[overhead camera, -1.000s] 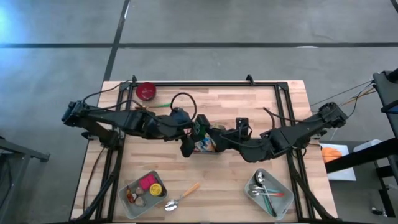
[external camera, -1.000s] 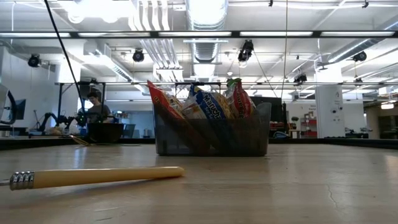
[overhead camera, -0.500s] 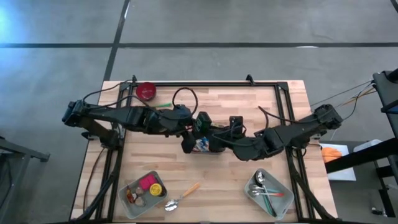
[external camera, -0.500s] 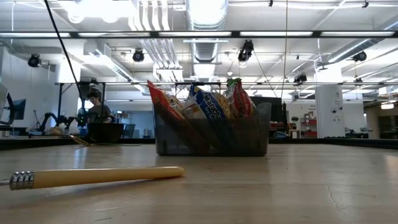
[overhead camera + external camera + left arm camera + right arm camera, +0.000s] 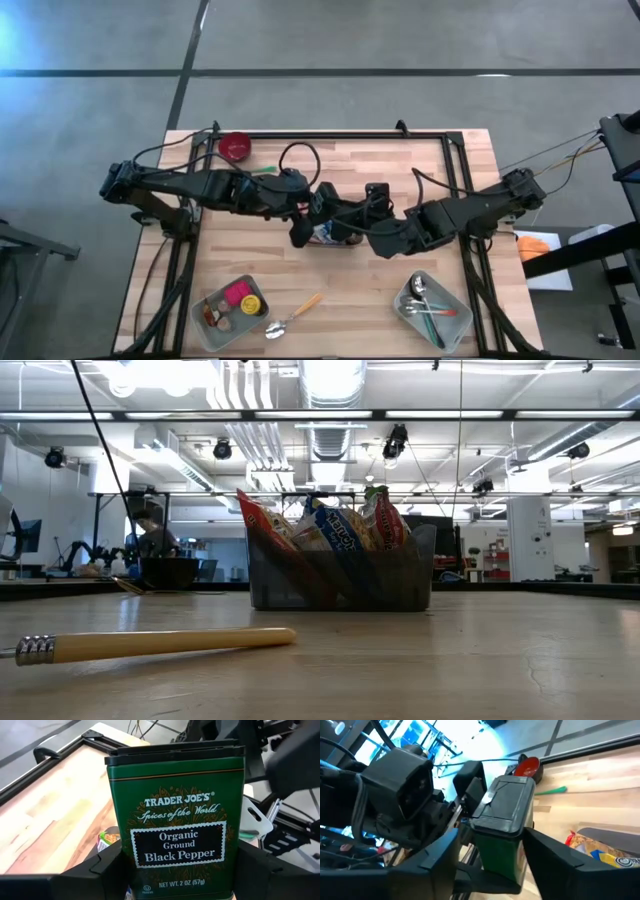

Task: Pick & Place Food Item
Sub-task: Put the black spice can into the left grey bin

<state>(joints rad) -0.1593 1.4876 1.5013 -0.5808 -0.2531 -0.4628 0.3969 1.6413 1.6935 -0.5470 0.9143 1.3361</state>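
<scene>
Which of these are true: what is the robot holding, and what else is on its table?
1. The left tool holds a green tin. True.
2. The tin's label says paprika. False: it reads Organic Ground Black Pepper.
3. The dark bin in the middle of the table contains snack packets. True.
4. The red bowl sits inside the bin. False: it stands on the table by the far edge on the left arm's side, apart from the bin.
5. The grey tray on the right arm's side is full of fruit. False: it holds spoons.
</scene>
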